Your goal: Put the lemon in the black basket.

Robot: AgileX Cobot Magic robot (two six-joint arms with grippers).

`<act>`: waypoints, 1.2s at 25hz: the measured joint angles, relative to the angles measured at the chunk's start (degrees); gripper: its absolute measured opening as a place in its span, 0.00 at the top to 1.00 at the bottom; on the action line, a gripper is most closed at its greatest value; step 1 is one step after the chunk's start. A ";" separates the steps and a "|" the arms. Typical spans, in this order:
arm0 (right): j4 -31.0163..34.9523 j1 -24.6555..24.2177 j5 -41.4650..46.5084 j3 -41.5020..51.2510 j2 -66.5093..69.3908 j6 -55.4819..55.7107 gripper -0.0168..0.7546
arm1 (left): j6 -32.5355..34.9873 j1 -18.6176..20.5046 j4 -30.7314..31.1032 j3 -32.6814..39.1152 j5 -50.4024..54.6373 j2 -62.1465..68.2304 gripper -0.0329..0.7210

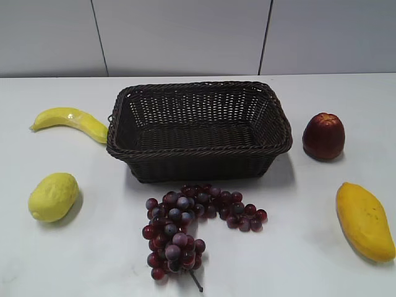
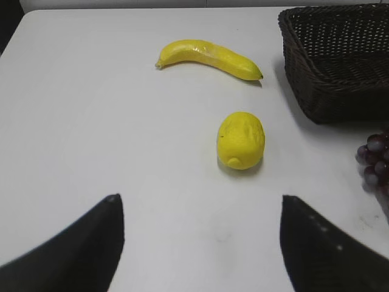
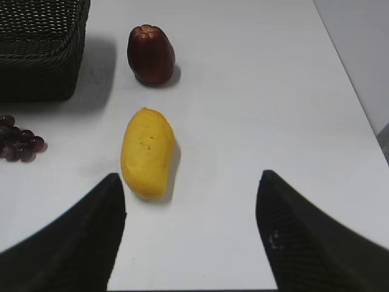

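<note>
On a white table (image 1: 309,260) before a pale panelled wall (image 1: 185,34), the lemon (image 1: 53,197) lies left of the black basket (image 1: 199,130), both grippers spread wide, holding nothing

White matte tabletop (image 1: 74,260) filling the lower frame, even soft light with faint shadows, pale grey panelled wall (image 1: 185,34) behind the far edge, two dark vertical seams (image 1: 265,37) dividing the panels, grey floor (image 3: 364,55) beyond the right edge
</note>
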 joint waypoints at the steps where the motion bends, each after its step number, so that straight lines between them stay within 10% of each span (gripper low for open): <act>1: 0.00 0.00 0.00 0.00 0.00 0.00 0.26 | 0.00 0.00 0.00 0.00 0.00 0.00 0.15; 30: 0.00 0.00 0.00 0.00 0.00 0.00 0.26 | 0.00 0.00 -2.35 -2.17 -4.24 6.48 0.15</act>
